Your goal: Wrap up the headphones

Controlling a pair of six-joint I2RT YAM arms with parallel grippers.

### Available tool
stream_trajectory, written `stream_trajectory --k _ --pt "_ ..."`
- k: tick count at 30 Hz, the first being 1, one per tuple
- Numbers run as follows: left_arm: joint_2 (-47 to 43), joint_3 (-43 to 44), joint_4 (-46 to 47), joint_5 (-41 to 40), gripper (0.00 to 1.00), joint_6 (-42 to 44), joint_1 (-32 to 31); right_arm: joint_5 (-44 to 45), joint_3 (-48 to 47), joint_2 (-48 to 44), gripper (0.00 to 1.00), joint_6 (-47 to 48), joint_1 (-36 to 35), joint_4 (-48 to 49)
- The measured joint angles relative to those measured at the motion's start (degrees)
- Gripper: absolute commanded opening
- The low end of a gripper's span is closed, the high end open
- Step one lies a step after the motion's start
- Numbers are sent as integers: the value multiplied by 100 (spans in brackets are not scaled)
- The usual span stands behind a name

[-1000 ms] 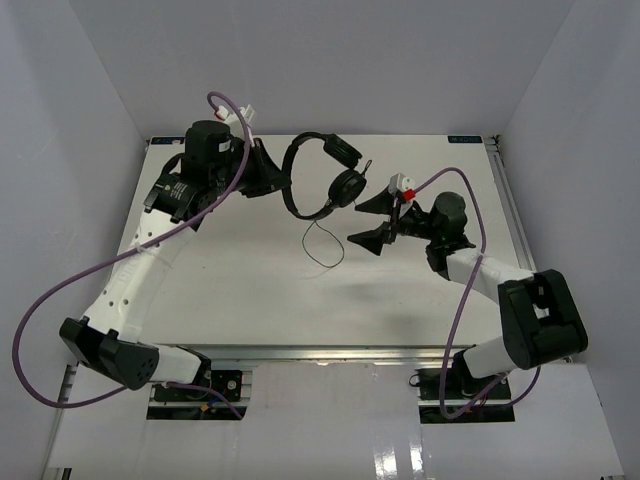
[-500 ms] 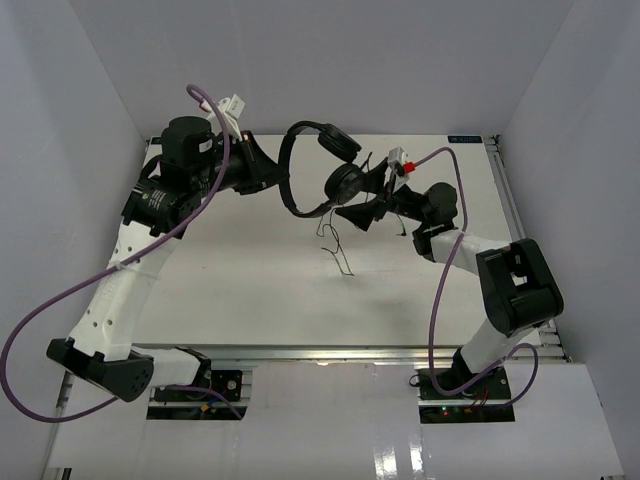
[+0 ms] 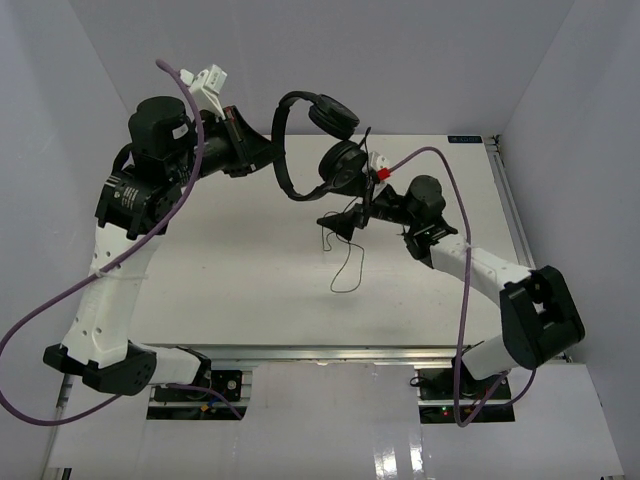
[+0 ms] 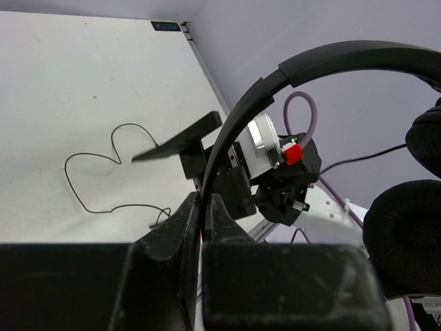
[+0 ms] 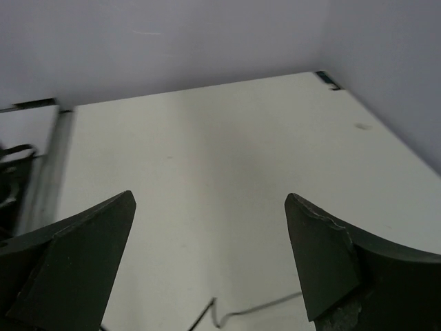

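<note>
The black headphones [image 3: 290, 110] hang in the air over the far middle of the table. My left gripper [image 3: 266, 157] is shut on the thin headband [image 4: 310, 61], with the fingertips [image 4: 196, 207] pinching it. The two round earcups [image 3: 343, 163] hang to its right and also show in the left wrist view [image 4: 406, 234]. The thin black cord [image 3: 347, 268] drops from the lower earcup and loops on the table. My right gripper [image 3: 348, 210] is open and empty just below the lower earcup. In the right wrist view the jaws [image 5: 210, 201] stand wide apart over a piece of cord [image 5: 255, 307].
The white table [image 3: 230, 250] has raised rails at its right edge [image 3: 505, 200]. Grey walls close in the left, back and right. Thick purple robot cables [image 3: 60, 290] loop beside both arms. The cord's loops lie on the table in the left wrist view [image 4: 96, 172].
My left arm has raised the headphones higher and a little back. The cord now hangs from them. My right gripper has moved left, to under the lower earcup.
</note>
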State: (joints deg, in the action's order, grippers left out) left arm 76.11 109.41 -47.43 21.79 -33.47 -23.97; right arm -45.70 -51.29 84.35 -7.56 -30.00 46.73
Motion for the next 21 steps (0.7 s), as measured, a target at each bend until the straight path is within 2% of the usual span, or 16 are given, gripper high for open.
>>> stream_trajectory --k 4,7,10,14,17,21 --pt "115 501 -172 -50 0 31 0 1490 -227 -491 97 756 408 -1231" --pt "241 807 -250 -124 0 73 0 1855 -232 -701 98 912 929 -1819" --pt "328 933 -280 -149 0 91 0 1325 -232 -850 98 1087 1330 -2312" --pt "421 959 -321 -143 0 85 0 -576 -214 -1032 98 1499 1389 -2732" --pt "476 959 -360 -130 0 65 0 -1570 -192 -1286 97 2179 918 -3222" --pt "509 959 -366 -87 0 19 0 -1744 -364 -1364 100 2693 130 -3802"
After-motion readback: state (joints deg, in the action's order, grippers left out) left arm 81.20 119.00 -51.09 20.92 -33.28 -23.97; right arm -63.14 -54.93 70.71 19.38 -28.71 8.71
